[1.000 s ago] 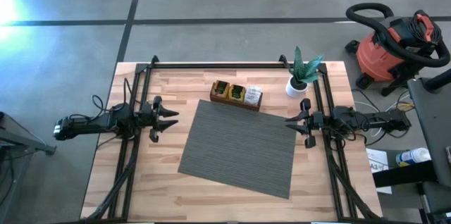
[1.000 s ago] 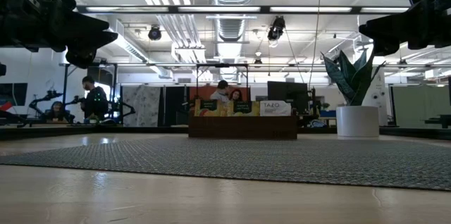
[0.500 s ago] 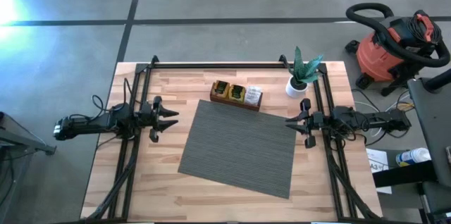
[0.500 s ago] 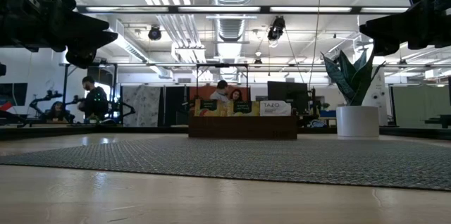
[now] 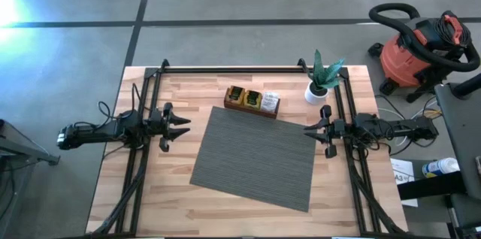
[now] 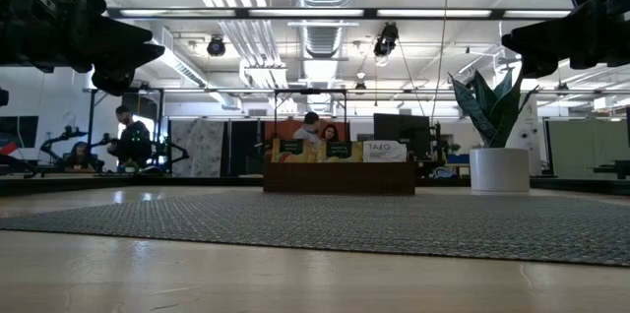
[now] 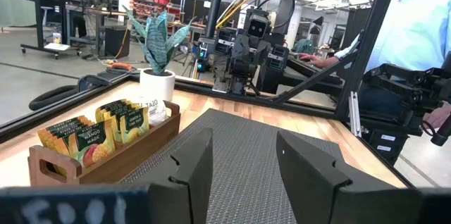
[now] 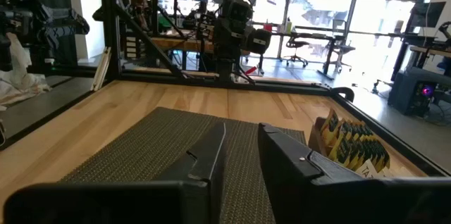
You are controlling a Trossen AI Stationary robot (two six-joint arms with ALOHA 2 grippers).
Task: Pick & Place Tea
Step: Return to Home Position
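My left gripper [image 5: 180,128] hangs above the left side of the table [image 5: 150,194], just off the left edge of the grey ribbed mat [image 5: 255,156], pointing in toward the middle. Its fingers [image 7: 190,164] are spread apart, and there's nothing between them but mat. Over on the right side, my right gripper [image 5: 310,131] mirrors it, level with the mat's right corner and facing back at the left one. Those fingers [image 8: 208,157] are parted too, by a narrower gap, and they carry nothing. Both arms reach in across their rails.

And the tea [image 5: 252,99]? It's all in the long wooden tray [image 5: 248,111], which sits at the far middle of the table, just beyond the mat's far edge. The sachets stand upright in rows. Orange and yellow ones fill the left end, yellow-green ones sit in the middle, and a white one is at the right end. My left wrist camera catches them clearly [image 7: 106,129], packed shoulder to shoulder above the tray's wall [image 7: 120,157]. The right wrist camera sees them edge-on [image 8: 352,146]. From table height the tray [image 6: 338,177] sits square on, with the sachet tops [image 6: 330,151] poking above it.

A small plant in a white pot [image 5: 314,92] stands just right of the tray. The mat itself lies bare. Off the table, a red vacuum [image 5: 409,55] sits on the floor to the far right, and a person in a light blue shirt [image 7: 423,27] stands beyond the right arm.
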